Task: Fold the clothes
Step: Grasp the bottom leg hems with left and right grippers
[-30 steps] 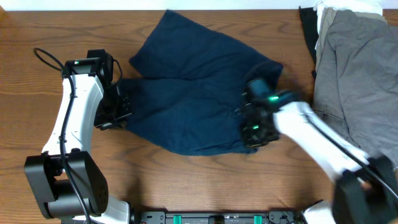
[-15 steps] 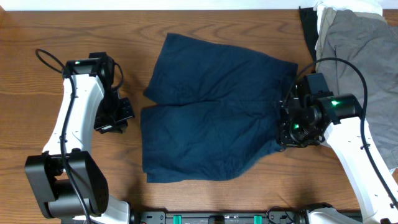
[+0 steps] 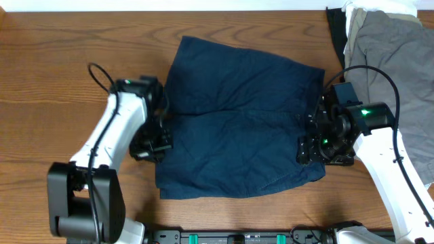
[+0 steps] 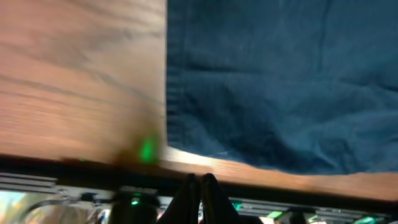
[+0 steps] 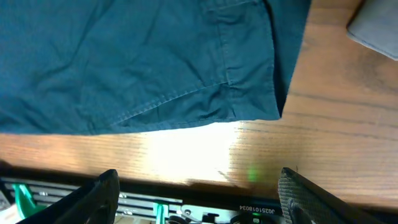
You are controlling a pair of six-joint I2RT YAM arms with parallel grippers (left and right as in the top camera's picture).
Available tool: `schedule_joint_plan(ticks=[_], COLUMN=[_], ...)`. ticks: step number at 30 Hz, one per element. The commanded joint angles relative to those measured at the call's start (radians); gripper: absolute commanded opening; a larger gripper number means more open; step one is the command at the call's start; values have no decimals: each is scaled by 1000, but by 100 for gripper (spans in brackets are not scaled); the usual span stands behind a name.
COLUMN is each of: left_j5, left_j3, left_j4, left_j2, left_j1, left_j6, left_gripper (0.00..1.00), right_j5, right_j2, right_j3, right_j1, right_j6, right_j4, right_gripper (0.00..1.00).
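Two tools flank the shorts (image 3: 237, 129). The left tool (image 4: 200, 182) has its fingers pressed together with nothing between them, at the shorts' left edge. The right tool (image 5: 198, 186) has its fingers spread wide and empty, at the shorts' right edge near the lower corner. The dark navy shorts lie spread out and wrinkled on the wooden tabletop (image 3: 61, 61). A light grey garment (image 3: 393, 68) lies to the right of the shorts. Small print on the black rail (image 5: 249, 208) below the shorts is too blurred to read surely.

Your left gripper (image 4: 200, 194) sits pinched closed, fingertips (image 4: 190, 194) touching each other; your right gripper (image 5: 196, 196) gapes wide, its two fingers (image 5: 102, 191) held far apart.
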State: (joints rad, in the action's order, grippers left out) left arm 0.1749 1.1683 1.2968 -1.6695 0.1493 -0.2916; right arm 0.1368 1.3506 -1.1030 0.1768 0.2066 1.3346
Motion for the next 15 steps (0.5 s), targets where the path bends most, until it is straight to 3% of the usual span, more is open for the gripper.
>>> schedule_joint_plan(ticks=[1, 5, 11, 13, 15], left_j5=[12, 12, -20, -50, -56], left_j3=[-113, -265, -401, -435, -468], left_j4=[-48, -185, -324, -338, -360], left_j2=[114, 280, 426, 430, 422], left_j1=[29, 61, 100, 112, 122], left_j6=[-137, -269, -344, -370, -405], left_gripper=[6, 6, 11, 25, 31], right_j5=[-72, -84, -72, -52, -32], right_j2=[-7, -7, -7, -7, -7], right_j3=[11, 63, 170, 204, 232], right_j1=[-6, -5, -5, -5, -4], right_j6=[92, 135, 149, 149, 149], right_j4=[-12, -85, -193, -222, -251], right_gripper=[80, 77, 73, 73, 73])
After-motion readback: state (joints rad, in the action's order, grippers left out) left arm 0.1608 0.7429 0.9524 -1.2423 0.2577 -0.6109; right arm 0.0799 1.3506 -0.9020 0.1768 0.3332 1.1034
